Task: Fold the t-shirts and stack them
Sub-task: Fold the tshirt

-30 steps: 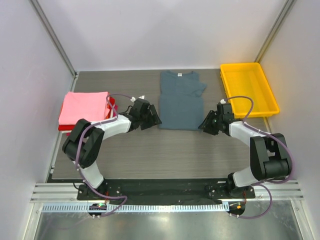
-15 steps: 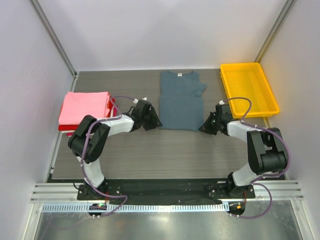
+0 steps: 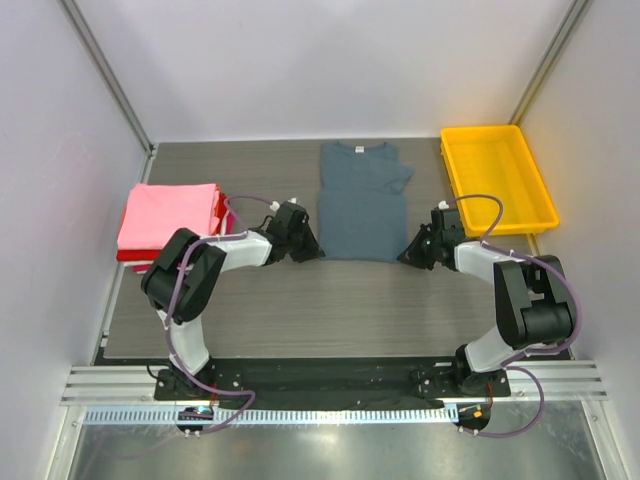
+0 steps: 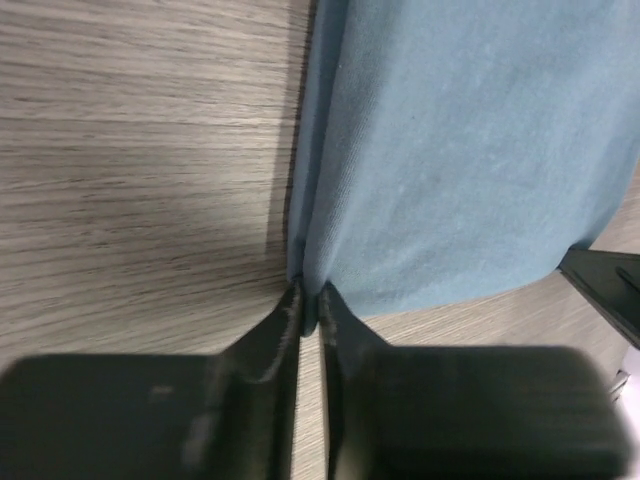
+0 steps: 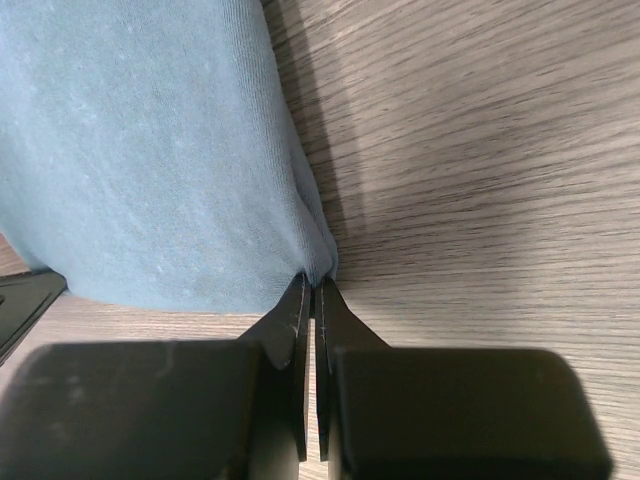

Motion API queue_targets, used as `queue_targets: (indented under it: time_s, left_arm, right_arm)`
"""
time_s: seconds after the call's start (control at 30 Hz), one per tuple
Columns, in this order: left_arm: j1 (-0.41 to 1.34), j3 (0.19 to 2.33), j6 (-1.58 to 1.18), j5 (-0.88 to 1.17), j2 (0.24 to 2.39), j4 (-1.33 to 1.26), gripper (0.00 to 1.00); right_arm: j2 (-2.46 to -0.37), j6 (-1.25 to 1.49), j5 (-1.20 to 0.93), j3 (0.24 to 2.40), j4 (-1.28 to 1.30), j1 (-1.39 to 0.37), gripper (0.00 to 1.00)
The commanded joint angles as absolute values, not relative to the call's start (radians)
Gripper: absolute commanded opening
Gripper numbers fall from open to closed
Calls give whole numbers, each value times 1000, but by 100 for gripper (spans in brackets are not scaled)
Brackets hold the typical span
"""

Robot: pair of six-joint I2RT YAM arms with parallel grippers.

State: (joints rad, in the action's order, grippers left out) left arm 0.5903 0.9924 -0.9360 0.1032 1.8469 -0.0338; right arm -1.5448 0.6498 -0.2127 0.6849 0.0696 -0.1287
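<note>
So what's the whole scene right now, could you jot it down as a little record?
Surface: grey wood-grain table
Being worked on: blue-grey t-shirt, lying flat mid-table, collar away from the arms
Left tool: closed on the shirt's near left corner
Right tool: closed on its near right corner
Folded pile: pink t-shirt on top of a red t-shirt, at the table's left edge
Yellow tray: far right corner

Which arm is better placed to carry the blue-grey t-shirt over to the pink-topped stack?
Probably left. The left end effector pinches the blue-grey t-shirt at the corner facing the pink-topped stack; the right end effector holds the opposite corner, nearer the yellow tray.
</note>
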Motion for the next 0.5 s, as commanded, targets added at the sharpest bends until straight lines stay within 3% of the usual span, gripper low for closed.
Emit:
queue_targets:
  time_s: [0.0,0.07,0.47]
  left_arm:
    - [601,994,-943,106,1862,-61,7]
    - [604,977,-943,95,1846,-63,0]
    - [621,802,-968,172,1597,-35,0]
  right_arm:
    - [-1529,638,-209,710,74,-126,1]
    - [-1511,638,-209,710,81,-124,1]
    - [-1251,597,-264,719,368,-127,1]
